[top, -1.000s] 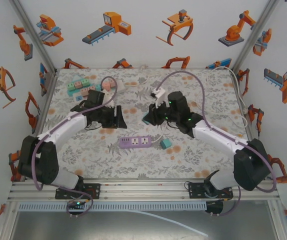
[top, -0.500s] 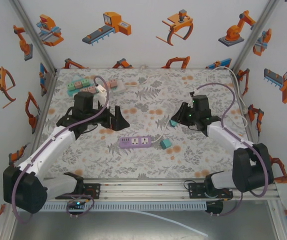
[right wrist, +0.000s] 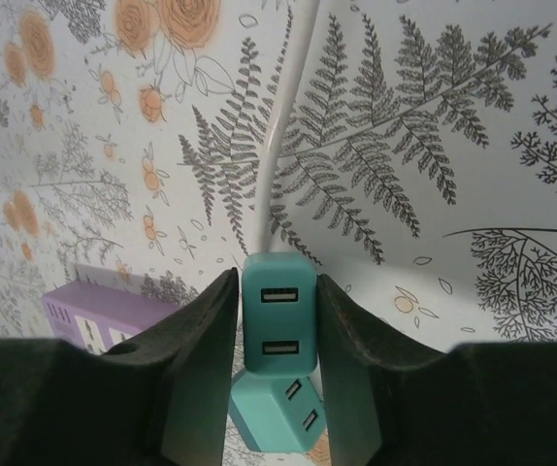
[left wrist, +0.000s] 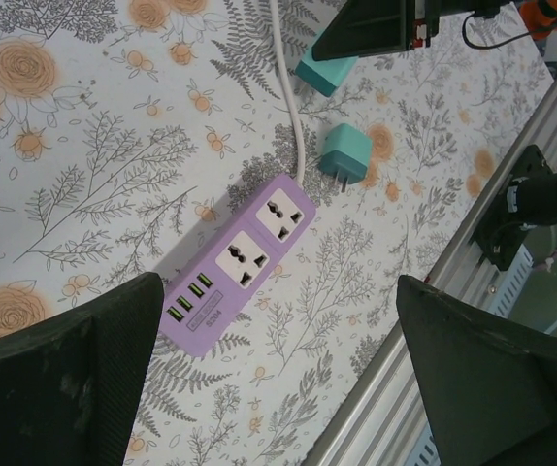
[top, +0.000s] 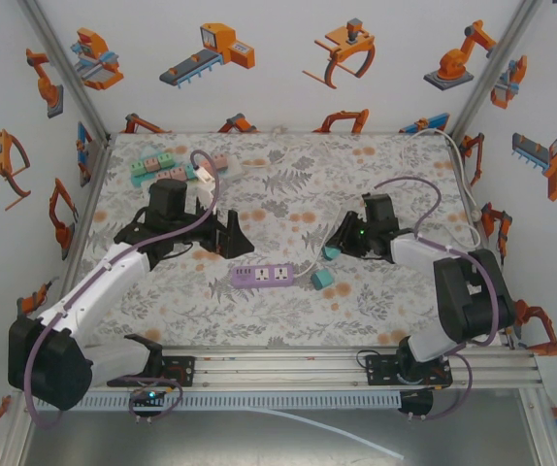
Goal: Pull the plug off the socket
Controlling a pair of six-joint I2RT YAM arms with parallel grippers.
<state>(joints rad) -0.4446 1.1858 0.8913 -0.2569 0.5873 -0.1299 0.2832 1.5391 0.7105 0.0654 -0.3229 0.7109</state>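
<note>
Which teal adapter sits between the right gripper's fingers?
The adapter farther from the purple power strip, flanked by the right gripper; the other adapter lies free beside it.

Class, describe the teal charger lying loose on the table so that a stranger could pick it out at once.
Find the purple power strip in the middle of the floral table. Just past its cord end, beside the white cord, lies a teal USB charger. Unlike the twin charger between the fingers of the right gripper, this one lies free on the table, prongs showing.
</note>
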